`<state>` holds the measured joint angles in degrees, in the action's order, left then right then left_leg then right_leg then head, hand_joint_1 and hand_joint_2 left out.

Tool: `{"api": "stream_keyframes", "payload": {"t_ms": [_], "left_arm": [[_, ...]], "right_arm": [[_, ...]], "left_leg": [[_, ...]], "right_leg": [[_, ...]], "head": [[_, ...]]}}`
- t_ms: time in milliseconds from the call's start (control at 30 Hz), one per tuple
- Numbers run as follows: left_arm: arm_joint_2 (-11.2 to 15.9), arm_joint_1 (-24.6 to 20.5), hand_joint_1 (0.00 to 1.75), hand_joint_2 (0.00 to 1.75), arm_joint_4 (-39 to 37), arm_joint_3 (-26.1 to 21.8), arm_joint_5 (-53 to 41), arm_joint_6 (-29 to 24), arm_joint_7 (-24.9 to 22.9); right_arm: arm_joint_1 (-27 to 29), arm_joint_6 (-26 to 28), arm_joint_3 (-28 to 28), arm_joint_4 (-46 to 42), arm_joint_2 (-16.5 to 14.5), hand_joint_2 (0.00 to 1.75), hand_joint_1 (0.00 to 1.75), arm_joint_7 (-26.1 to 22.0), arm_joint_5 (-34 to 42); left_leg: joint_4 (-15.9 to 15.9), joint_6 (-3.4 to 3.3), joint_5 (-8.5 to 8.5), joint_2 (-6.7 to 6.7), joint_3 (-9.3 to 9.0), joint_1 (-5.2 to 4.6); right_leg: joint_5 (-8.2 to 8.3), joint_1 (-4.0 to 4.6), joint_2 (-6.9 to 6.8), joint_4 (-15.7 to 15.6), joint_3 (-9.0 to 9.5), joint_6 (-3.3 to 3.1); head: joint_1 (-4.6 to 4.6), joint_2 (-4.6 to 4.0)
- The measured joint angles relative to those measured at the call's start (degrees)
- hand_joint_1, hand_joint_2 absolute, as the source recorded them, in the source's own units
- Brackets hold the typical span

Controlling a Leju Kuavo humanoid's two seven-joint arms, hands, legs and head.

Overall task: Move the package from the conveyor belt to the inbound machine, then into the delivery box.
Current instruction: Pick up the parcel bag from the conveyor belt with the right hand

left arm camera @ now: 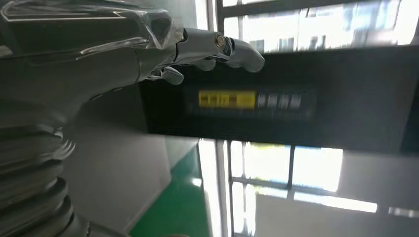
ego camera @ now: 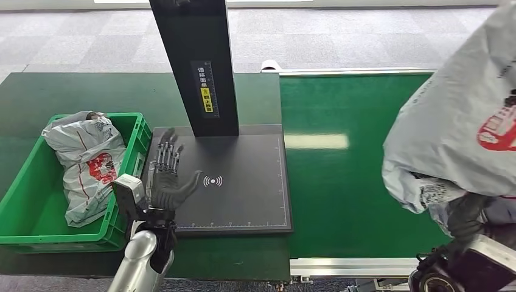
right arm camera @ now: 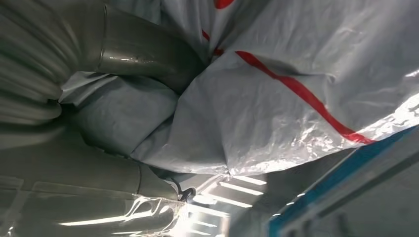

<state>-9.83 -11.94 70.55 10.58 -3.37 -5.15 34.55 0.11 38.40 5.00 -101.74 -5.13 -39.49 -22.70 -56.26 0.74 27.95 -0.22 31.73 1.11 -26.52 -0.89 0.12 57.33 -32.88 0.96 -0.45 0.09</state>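
— Head view: what is largest?
— Green conveyor belt (ego camera: 341, 182), then the black inbound machine (ego camera: 243, 194) on the dark surface (ego camera: 36, 97).
— And the package (ego camera: 456, 121)?
— Grey, gripped aloft by the right robot hand (right arm camera: 133, 64) over the belt. The left robot hand (ego camera: 167, 176) hovers wide, empty, beside the green delivery box (ego camera: 18, 213).

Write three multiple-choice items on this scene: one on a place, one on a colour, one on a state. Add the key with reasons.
1. Where does the left hand hover?
A. over the scanner plate
B. inside the crate
C. over the belt

2. What colour is the crate?
A. blue
B. green
C. grey

3. What is the right hand doing?
A. hanging free
B. pressing the plate
C. gripping a raised grey package

Key: 1 A, its spread fingers lie above the black scanner plate. 2 B, its walls are green. 3 C, the grey package is held up over the belt.
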Motion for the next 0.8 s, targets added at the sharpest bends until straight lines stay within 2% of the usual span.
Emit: {"api": "stream_keyframes", "payload": {"t_ms": [67,133,200,533,800], "left_arm": [[-0.01,0.29,0.0,1.75,1.65,-0.44,0.81,-4.35,1.43],[0.02,0.81,0.0,1.75,3.16,-0.76,1.68,-6.49,2.46],[0.1,1.36,0.0,1.75,4.2,-0.98,2.38,-7.33,3.17],[0.9,2.01,0.0,1.75,4.89,-1.33,4.13,-8.18,4.57],[1.61,1.64,0.0,1.75,4.52,-1.02,6.06,-7.76,4.91]], "right_arm": [[-0.58,-2.1,-2.75,0.42,0.5,1.75,1.75,2.06,-9.98],[-1.67,-5.22,-5.96,1.88,1.7,1.75,1.75,4.99,-18.53],[-2.86,-7.91,-9.13,4.11,3.54,1.75,1.75,7.42,-23.25],[-8.77,-16.43,-19.65,14.92,13.19,1.75,1.75,13.84,-32.1],[-15.86,-23.14,-28.26,23.49,20.32,1.75,1.75,13.84,-33.94]], "left_leg": [[0.01,0.01,0.0,-0.01,-0.01,0.0],[0.01,0.01,-0.01,-0.02,-0.02,0.01],[0.0,0.01,-0.03,-0.08,-0.02,0.0],[-0.02,0.0,-0.03,-0.13,0.03,-0.03],[-0.02,0.0,-0.04,-0.12,0.02,-0.02]], "right_leg": [[0.0,0.0,0.01,0.02,0.0,-0.01],[-0.01,0.01,-0.01,0.02,0.01,-0.01],[-0.01,0.0,-0.07,0.02,0.03,-0.01],[0.0,-0.03,-0.11,0.02,0.0,0.01],[0.01,-0.02,-0.1,0.02,-0.01,0.01]], "head": [[-0.01,0.0],[-0.01,0.0],[0.01,0.0],[0.0,0.0],[0.01,0.0]]}}
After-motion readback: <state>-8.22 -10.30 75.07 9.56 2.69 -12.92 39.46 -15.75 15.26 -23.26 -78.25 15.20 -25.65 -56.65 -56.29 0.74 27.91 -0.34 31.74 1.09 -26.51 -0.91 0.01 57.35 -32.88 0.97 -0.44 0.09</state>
